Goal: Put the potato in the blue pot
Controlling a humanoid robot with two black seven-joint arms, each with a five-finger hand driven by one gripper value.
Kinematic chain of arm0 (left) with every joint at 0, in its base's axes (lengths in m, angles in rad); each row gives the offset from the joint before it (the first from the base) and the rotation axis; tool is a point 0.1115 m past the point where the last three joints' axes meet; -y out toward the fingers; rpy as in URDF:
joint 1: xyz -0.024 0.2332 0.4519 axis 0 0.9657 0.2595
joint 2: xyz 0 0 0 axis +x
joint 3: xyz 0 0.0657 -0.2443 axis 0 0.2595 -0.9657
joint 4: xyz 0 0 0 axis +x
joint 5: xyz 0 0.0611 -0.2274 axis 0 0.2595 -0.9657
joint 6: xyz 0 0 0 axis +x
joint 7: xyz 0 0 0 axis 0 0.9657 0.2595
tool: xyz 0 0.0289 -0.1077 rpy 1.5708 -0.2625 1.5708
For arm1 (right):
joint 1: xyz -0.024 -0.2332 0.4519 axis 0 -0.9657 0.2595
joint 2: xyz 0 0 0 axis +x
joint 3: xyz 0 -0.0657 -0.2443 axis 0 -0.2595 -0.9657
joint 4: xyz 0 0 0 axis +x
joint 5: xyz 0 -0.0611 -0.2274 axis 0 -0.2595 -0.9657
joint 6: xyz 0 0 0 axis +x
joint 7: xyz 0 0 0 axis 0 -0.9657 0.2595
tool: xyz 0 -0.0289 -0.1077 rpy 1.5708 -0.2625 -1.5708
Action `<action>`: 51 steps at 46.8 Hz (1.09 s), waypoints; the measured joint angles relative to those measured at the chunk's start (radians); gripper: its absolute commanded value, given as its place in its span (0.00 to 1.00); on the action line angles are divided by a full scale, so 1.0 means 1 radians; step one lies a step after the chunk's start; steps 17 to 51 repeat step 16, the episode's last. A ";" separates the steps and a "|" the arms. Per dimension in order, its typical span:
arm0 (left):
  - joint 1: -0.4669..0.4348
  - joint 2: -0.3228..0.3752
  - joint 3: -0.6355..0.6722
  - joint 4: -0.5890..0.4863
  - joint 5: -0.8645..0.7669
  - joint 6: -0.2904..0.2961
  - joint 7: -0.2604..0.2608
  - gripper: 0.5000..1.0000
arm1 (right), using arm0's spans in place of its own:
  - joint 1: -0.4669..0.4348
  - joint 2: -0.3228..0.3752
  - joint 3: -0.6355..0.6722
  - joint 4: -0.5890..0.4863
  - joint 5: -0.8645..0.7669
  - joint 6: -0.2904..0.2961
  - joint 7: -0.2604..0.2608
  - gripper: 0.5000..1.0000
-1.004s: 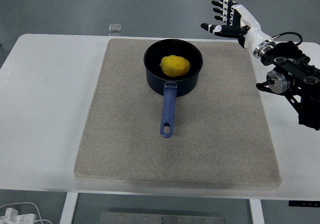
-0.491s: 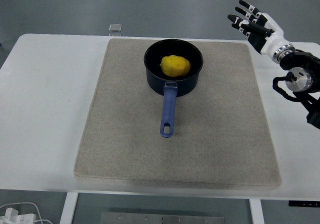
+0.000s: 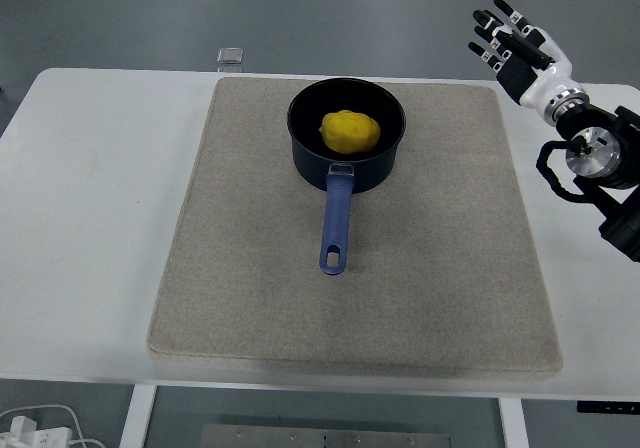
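A yellow potato [image 3: 350, 132] lies inside the blue pot [image 3: 346, 146], which stands on the far middle of the grey mat [image 3: 250, 268]. The pot's blue handle [image 3: 336, 228] points toward the near edge. My right hand [image 3: 512, 43] is at the far right, past the mat's back right corner and well apart from the pot. Its fingers [image 3: 493, 37] are spread and hold nothing. The left arm is out of view.
The white table [image 3: 90, 218] carries the mat. A small clear square object [image 3: 231, 56] sits at the table's far edge, left of the pot. White cables [image 3: 30, 428] show below the table's near left corner.
My right hand has drawn back to the right, away from the pot, and its fingers now point more upward. The potato and the pot have not moved.
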 measured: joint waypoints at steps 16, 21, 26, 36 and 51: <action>0.000 0.000 -0.001 0.000 0.000 0.000 0.000 1.00 | -0.020 0.038 0.007 0.001 -0.004 0.000 -0.001 0.86; 0.000 0.000 -0.001 0.000 0.000 0.000 0.000 1.00 | -0.020 0.038 0.007 0.001 -0.004 0.000 -0.001 0.86; 0.000 0.000 -0.001 0.000 0.000 0.000 0.000 1.00 | -0.020 0.038 0.007 0.001 -0.004 0.000 -0.001 0.86; 0.000 0.000 -0.001 0.000 0.000 0.000 0.000 1.00 | -0.020 0.038 0.007 0.001 -0.004 0.000 -0.001 0.86; 0.000 0.000 -0.001 0.000 0.000 0.000 0.000 1.00 | -0.020 0.038 0.007 0.001 -0.004 0.000 -0.001 0.86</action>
